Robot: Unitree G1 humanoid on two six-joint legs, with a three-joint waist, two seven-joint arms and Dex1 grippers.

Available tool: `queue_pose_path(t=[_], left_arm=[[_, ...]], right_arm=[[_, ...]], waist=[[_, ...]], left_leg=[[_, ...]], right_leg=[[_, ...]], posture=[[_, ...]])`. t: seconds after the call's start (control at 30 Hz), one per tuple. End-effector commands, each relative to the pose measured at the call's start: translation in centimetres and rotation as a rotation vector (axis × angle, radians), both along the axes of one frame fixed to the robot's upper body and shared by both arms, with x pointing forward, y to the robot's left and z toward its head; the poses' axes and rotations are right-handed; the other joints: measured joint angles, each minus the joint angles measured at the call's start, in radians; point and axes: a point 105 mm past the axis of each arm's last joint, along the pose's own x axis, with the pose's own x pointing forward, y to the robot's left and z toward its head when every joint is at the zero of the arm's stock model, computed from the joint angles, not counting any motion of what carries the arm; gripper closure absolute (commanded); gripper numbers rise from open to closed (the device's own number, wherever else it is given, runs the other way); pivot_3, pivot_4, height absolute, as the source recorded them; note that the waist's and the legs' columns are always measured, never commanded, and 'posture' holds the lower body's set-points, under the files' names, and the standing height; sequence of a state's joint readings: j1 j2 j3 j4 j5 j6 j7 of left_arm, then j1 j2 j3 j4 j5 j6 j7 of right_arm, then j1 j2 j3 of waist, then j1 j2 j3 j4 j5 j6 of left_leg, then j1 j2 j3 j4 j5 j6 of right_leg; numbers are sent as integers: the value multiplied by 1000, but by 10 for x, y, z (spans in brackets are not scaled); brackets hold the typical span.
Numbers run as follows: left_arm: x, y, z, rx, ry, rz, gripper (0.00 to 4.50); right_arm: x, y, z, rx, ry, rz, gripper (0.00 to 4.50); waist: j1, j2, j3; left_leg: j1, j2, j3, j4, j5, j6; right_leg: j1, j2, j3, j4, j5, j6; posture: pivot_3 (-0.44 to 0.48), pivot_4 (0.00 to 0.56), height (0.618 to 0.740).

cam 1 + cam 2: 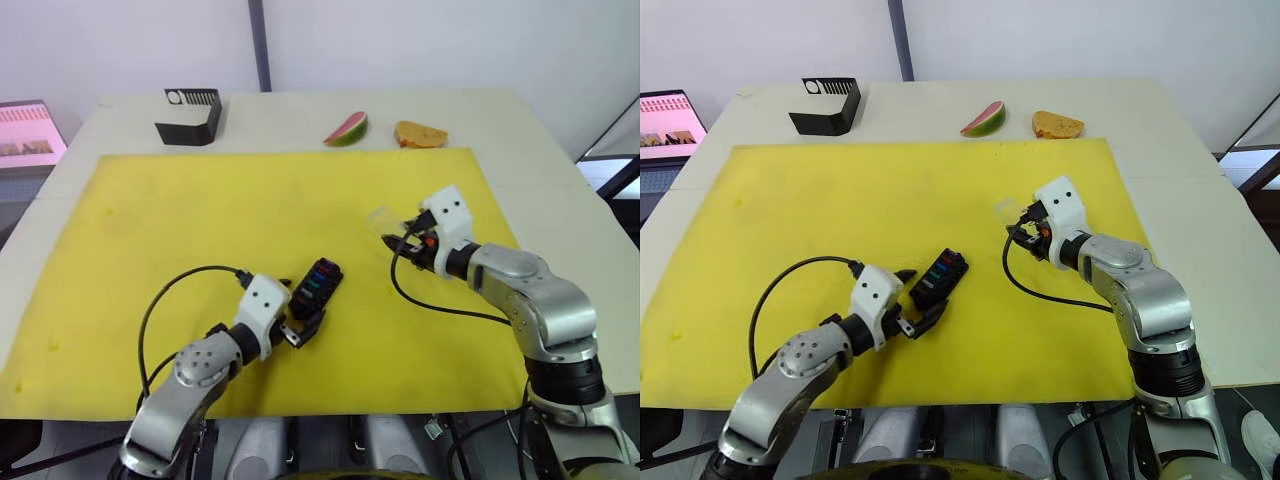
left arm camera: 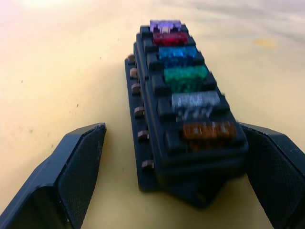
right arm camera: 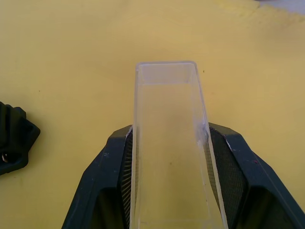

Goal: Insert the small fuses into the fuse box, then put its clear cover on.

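A black fuse box lies on a yellow surface between the left end effector's two spread black fingers, holding six small fuses: purple, red, blue, green, grey, amber.

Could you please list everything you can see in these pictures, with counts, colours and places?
Black rectangular plastic fuse box: one, on the yellow mat, near the front.
Small square plastic fuses: six, purple, red, blue, green, grey, amber, seated in a row in the fuse box.
Clear rectangular plastic cover: one, transparent, held above the mat.
Yellow mat: one, covering the white table.
Black angular box with white vent: one, far left.
Watermelon slice: one, far edge.
Brown bread piece: one, beside it.
Laptop screen: one, pink, left edge.
Left gripper: fingers open, either side of the fuse box.
Right gripper: fingers shut on the cover.
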State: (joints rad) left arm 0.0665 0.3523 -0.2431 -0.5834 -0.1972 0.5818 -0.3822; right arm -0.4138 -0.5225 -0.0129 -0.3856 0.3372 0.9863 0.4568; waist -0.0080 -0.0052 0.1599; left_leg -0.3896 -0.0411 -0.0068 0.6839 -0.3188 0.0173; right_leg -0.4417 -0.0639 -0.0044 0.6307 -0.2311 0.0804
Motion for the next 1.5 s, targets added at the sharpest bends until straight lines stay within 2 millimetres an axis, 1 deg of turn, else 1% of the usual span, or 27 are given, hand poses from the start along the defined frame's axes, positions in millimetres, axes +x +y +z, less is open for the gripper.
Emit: queue_pose_path(t=[0.03, 0.07, 0.1, 0.13, 0.17, 0.23, 0.3, 0.4, 0.43, 0.5, 0.53, 0.6, 0.63, 0.67, 0.73, 0.83, 0.93, 1.23, 1.5], left_arm=[[8, 1, 6, 1, -55, 13, 531], [10, 2, 6, 5, -63, 11, 830], [13, 3, 6, 10, -62, -6, 1285], [14, 3, 6, 11, -60, -31, 1839], [15, 3, 7, 12, -63, -61, 1901], [14, 2, 10, 9, -75, -148, 1899], [17, 3, 8, 67, -110, -246, 1899], [25, 4, 8, 98, -105, -382, 1899], [26, 3, 9, 102, -106, -417, 1899], [18, -1, 8, 117, -87, -575, 1899], [17, -2, 8, 121, -75, -631, 1899], [18, -3, 8, 114, -51, -695, 1899], [21, -5, 9, 123, -48, -737, 1899], [25, -8, 11, 124, -34, -770, 1899], [31, -11, 12, 127, -24, -808, 1899], [35, -13, 11, 146, -29, -833, 1899], [36, -13, 7, 176, -41, -864, 1899], [44, -15, 0, 192, -71, -850, 1899], [45, -15, -1, 191, -73, -838, 1899]], right_arm=[[3, 2, 23, -10, -81, 16, 2793], [4, 1, 25, -14, -86, 17, 2793], [2, 0, 31, -18, -97, 28, 2793], [1, 0, 35, -21, -103, 40, 2793], [-1, -1, 38, -28, -108, 54, 2793], [-4, -2, 42, -53, -115, 93, 2793], [-11, 4, 49, -48, -114, 181, 2793], [-32, 24, 61, -55, -121, 417, 2793], [-36, 27, 62, -59, -119, 460, 2793], [-51, 39, 65, -57, -107, 603, 2793], [-55, 41, 67, -57, -101, 650, 2793], [-60, 46, 67, -57, -87, 709, 2793], [-62, 50, 63, -64, -81, 740, 2793], [-66, 55, 55, -90, -75, 787, 2793], [-73, 60, 44, -131, -73, 848, 2793], [-78, 61, 33, -155, -59, 889, 2793], [-77, 63, 26, -162, -60, 890, 2793], [-63, 72, 6, -220, -46, 877, 2793], [-55, 72, 4, -231, -44, 873, 2793]], waist=[[0, 0, 0], [0, 0, 0], [1, 0, 0], [3, 0, 0], [5, 0, 0], [8, 0, 0], [12, 0, 0], [16, 0, 0], [17, 0, 0], [18, 0, 0], [18, 0, 0], [19, 0, 0], [20, 0, 0], [23, 0, 0], [24, 0, 0], [20, 0, 0], [19, 0, 0], [22, -1, 0], [23, 0, 0]], left_leg=[[0, 0, 0, 0, 0, 0], [0, 0, 0, 0, 0, 0], [0, 0, 0, 0, 0, 0], [0, 0, 0, 0, 0, 0], [0, 0, 0, 0, 0, 0], [0, 0, 0, 0, 0, 0], [0, 0, 0, 0, 0, 0], [0, 0, 0, 0, 0, 0], [0, 0, 0, 1, 0, 0], [0, 0, 0, 1, 0, 0], [0, 0, 0, 1, 0, 0], [0, 0, 0, 1, 0, 0], [0, 0, 0, 1, 0, 0], [0, 0, 0, 1, 0, 0], [0, 0, 0, 2, 0, 1], [0, 0, 0, 3, 0, 1], [-1, 0, 0, 3, 0, 0], [0, 0, 0, 5, 0, 0], [-1, 0, 0, 8, 0, 1]], right_leg=[[0, 0, 0, 0, 0, 0], [0, 0, 0, 0, 0, 0], [0, 0, 0, 0, 0, 0], [0, 0, 0, 0, 0, 0], [0, 0, 0, 0, 0, 0], [0, 0, 0, 0, 0, 0], [0, 0, 0, 0, 0, 0], [0, 0, 0, 0, 0, 0], [0, 0, -1, 0, 0, 0], [0, 0, -1, 0, 0, 0], [0, 0, -1, -1, 0, 0], [0, 0, -1, -1, 0, 0], [1, 0, -1, -1, 0, 0], [1, 0, -1, -1, 0, 0], [1, 0, -1, 0, 0, 0], [1, 0, -1, -1, 0, 0], [1, 0, -1, 0, 0, 0], [1, 0, -1, 0, 0, 0], [3, 0, -1, 1, 0, 0]], posture=[[0, 150, 740], [0, 150, 740], [0, 150, 740], [0, 150, 740], [0, 150, 740], [0, 150, 740], [0, 150, 740], [0, 150, 740], [0, 150, 740], [0, 150, 740], [0, 150, 740], [0, 150, 740], [0, 150, 740], [0, 150, 740], [0, 150, 740], [0, 150, 740], [0, 150, 740], [0, 150, 740], [0, 150, 740]])
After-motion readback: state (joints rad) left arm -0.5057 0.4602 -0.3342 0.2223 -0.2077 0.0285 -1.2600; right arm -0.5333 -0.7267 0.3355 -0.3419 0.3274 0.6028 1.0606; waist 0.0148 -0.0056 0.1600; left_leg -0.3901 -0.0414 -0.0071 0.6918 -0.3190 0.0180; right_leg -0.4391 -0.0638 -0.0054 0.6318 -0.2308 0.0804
